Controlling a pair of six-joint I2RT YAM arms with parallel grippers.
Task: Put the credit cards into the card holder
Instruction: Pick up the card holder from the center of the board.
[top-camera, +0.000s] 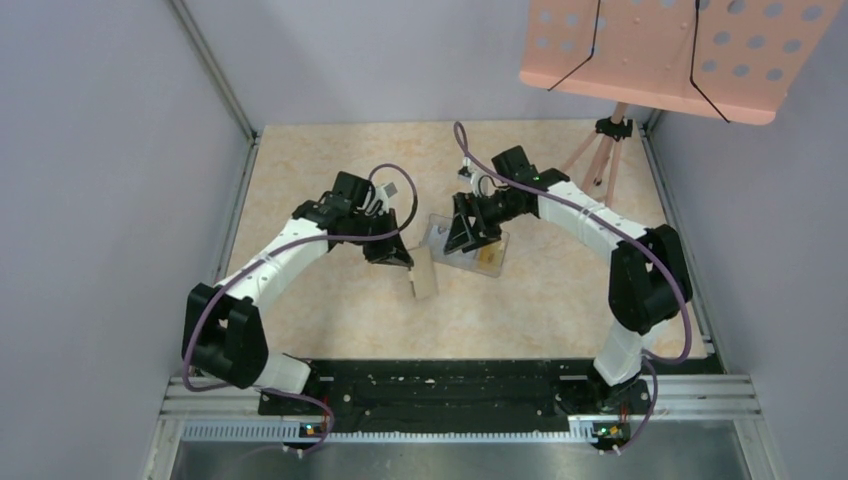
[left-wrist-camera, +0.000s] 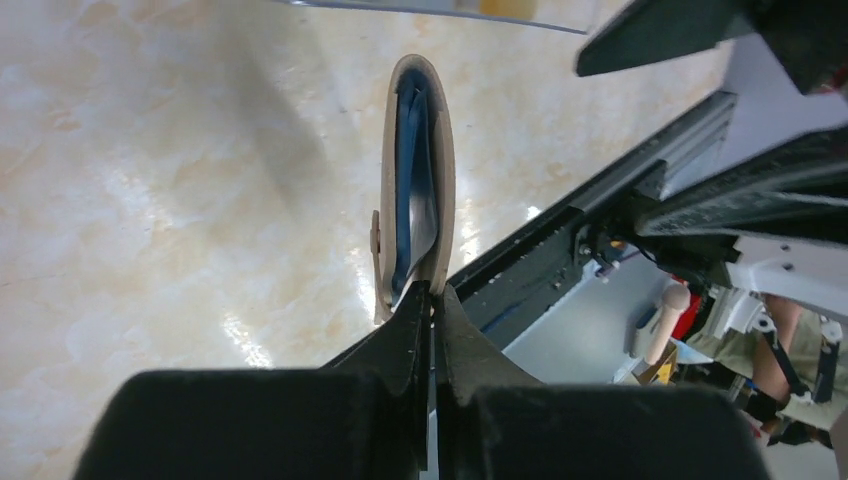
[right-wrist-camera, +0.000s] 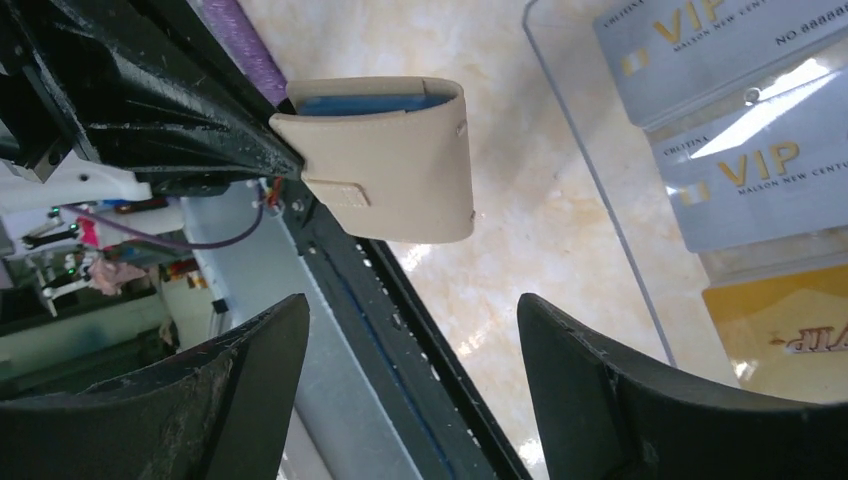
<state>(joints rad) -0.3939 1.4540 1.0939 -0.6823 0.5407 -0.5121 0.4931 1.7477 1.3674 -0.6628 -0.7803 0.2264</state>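
Left gripper (left-wrist-camera: 432, 295) pinching the card holder (right-wrist-camera: 400, 170), right gripper (right-wrist-camera: 410, 320) hanging open over the cards.

From where I stand, the left claw's jaws are clamped tight on one edge of the tan card holder. It sticks out from the fingertips edge-on, just left of the clear tray (top-camera: 497, 262), and its blue lining (left-wrist-camera: 410, 150) shows at the open side. The right claw has its jaws wide apart with nothing between them, poised by the tray. The credit cards (right-wrist-camera: 745, 170) lie flat in that tray: two silvery-grey ones marked VIP, and a yellow-orange card (right-wrist-camera: 790, 330) next to them. The tray sits on the pale marbled table (top-camera: 330, 300).
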